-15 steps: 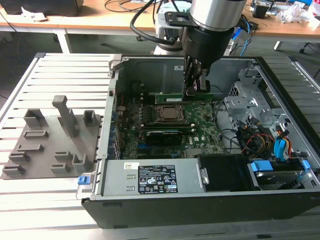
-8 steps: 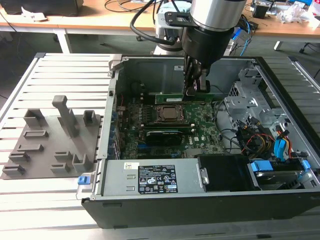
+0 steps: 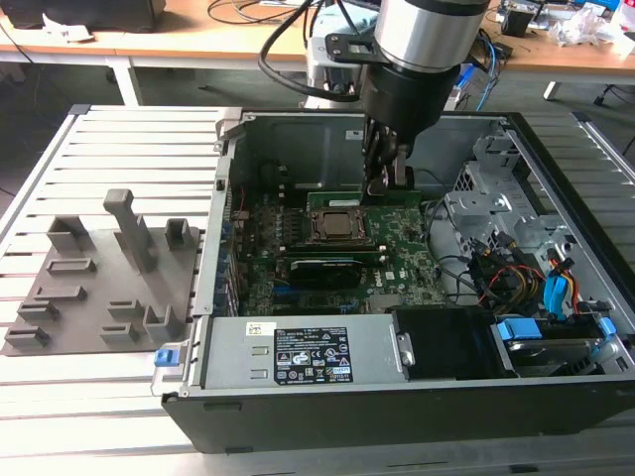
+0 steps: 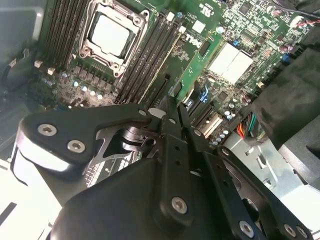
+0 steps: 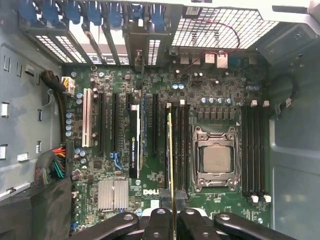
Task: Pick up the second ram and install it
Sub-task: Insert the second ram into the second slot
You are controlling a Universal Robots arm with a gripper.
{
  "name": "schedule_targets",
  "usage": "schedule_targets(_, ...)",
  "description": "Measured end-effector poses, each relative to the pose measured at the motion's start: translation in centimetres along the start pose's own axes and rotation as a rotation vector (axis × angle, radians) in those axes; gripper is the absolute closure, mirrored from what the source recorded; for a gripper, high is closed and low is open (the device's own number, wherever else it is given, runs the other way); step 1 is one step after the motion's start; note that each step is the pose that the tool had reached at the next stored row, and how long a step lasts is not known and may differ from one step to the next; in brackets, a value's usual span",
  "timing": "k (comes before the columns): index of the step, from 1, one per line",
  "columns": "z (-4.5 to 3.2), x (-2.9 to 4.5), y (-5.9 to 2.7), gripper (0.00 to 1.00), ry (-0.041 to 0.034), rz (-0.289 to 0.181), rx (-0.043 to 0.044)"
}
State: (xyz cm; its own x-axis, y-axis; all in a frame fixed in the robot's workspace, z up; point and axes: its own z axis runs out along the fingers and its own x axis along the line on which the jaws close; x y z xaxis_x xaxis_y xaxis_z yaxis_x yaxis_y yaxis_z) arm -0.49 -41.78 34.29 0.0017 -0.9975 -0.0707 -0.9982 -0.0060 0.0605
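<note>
My gripper clamped on second ram, above memory slots beside CPU socket; pickup done, seating apparently pending.

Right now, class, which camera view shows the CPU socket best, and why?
The first wrist view: the CPU socket faces the camera squarely, whole and unblocked. The second wrist view shows it slanted and partly cut off; the exterior view shows it obliquely.

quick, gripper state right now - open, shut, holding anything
gripper: shut on the second ram, which is edge-on beside the cpu socket
</note>
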Motion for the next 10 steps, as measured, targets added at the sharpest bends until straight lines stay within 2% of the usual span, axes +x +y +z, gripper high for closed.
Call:
schedule_targets(2,0.56,-0.03,-0.04,0.86,-0.0002,0.000,0.0001)
schedule_targets(3,1.10,-0.03,-0.07,0.86,-0.0001,0.000,0.0000)
schedule_targets(10,2.00,-0.41,-0.13,0.86,-0.0002,0.000,0.0001)
